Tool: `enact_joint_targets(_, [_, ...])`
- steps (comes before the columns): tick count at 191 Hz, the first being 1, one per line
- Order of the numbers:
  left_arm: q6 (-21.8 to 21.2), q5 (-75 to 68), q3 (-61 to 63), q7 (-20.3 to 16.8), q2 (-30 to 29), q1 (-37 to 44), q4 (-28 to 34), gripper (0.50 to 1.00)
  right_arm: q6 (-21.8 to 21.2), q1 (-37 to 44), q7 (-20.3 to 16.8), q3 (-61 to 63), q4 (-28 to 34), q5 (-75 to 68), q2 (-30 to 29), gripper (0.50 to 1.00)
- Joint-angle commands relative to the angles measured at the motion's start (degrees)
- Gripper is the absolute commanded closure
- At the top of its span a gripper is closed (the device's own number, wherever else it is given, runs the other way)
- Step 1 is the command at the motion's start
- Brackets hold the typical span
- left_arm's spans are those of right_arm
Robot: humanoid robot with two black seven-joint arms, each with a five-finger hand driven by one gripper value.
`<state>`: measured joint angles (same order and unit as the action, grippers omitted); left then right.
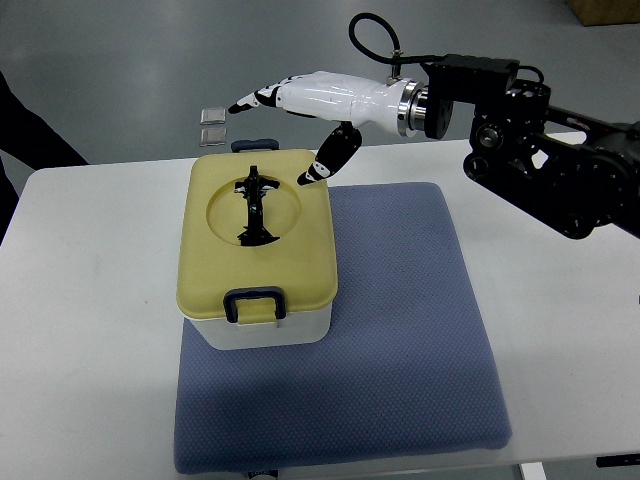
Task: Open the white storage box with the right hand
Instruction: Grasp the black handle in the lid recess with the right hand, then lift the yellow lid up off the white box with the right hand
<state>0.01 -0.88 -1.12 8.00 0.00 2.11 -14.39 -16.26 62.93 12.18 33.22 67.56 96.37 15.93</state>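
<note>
Bright even overhead light, soft shadows, glare on the white hand [300, 100], pic sharp, no blur.

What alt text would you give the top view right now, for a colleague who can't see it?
The robot's right hand hovers with fingers spread over the far edge of a closed white storage box with a yellow lid, holding nothing. The box sits on a blue mat on a white table, a dark latch facing the camera.
</note>
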Motion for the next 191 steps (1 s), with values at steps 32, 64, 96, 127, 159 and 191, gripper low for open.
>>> enact_joint_targets(32, [0.08, 0.01, -0.02, 0.00, 0.00, 0.00, -0.11, 0.500, 3.70, -2.55, 0.04, -0.09, -0.15, 0.22, -2.66, 0.566])
enact_joint_targets(64, [0.08, 0.01, -0.02, 0.00, 0.00, 0.00, 0.06, 0.500, 5.54, -4.31, 0.04, 0.09, -0.15, 0.40, -4.59, 0.568])
enact_joint_targets(96, [0.08, 0.01, -0.02, 0.00, 0.00, 0.00, 0.15, 0.500, 7.56, -5.62, 0.04, 0.09, -0.50, 1.45, -6.26, 0.574])
enact_joint_targets(127, [0.08, 0.01, -0.02, 0.00, 0.00, 0.00, 0.15, 0.500, 8.88, -6.50, -0.05, 0.09, -0.68, 1.45, -7.14, 0.626])
enact_joint_targets(159, [0.08, 0.01, -0.02, 0.00, 0.00, 0.00, 0.24, 0.500, 9.50, -7.29, 0.04, 0.09, -0.68, 1.45, -7.76, 0.762])
enact_joint_targets(191, [0.08, 0.01, 0.07, 0.00, 0.00, 0.00, 0.24, 0.500, 10.29, -7.56, 0.04, 0.09, -0.68, 1.45, -8.20, 1.000])
